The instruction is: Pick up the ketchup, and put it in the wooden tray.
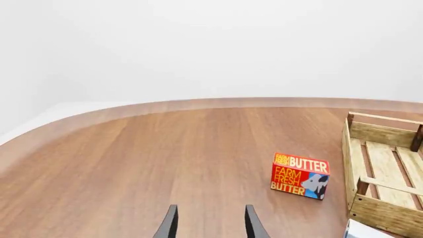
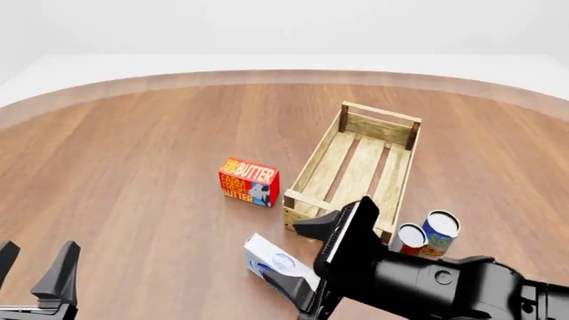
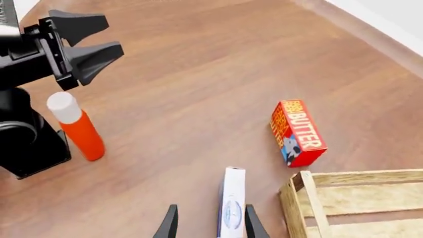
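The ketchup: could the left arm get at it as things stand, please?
Probably yes: the ketchup stands upright beside the left arm's base, otherwise unobstructed, and the open jaws hang close by. So near the base, reach may be awkward.

One ketchup (image 3: 78,127); one wooden tray (image 2: 356,167); two cans (image 2: 412,239).

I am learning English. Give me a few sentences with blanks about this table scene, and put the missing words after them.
1. The ketchup has a ___ cap.
2. The ketchup is not yet ___ the wooden tray.
3. The red box bears the large word ___.
4. The jaws of the left gripper and the right gripper are ___.
Missing words: white; in; BUTTER; open.
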Controlling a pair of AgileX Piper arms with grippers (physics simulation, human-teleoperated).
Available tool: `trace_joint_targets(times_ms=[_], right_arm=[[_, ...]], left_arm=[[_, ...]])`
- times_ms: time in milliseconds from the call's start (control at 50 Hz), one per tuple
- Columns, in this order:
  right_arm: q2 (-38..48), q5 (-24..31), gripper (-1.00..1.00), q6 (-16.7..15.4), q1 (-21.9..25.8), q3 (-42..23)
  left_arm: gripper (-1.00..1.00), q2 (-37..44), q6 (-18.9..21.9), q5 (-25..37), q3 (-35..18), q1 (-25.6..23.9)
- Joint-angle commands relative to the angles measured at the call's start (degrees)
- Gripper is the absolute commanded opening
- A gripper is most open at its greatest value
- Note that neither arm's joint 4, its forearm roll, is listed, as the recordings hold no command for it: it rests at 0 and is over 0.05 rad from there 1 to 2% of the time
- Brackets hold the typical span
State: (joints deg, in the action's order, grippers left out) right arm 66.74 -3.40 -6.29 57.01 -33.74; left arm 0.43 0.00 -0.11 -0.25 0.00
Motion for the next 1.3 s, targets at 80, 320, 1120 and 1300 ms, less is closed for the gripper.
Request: trace_joint_targets(times_ms=[80, 320, 1120, 1300], right_arm=[[9.82, -3.28, 1.00, -1.85, 5.65, -6.15], [15.70, -3.32, 1.00, -3.64, 8.53, -11.34], [33.90, -4.51, 1.00, -4.13, 19.24, -26.61], [35.79, -4.80, 1.00, -3.12, 20.83, -27.85]], left_arm=[[1.00, -0.01, 0.00, 0.00, 0.00, 0.00], [1.00, -0.01, -0.02, 0.00, 0.00, 0.01], [1.00, -0.08, 0.01, 0.05, 0.03, 0.07], [1.00, -0.10, 0.00, 0.08, 0.02, 0.07]])
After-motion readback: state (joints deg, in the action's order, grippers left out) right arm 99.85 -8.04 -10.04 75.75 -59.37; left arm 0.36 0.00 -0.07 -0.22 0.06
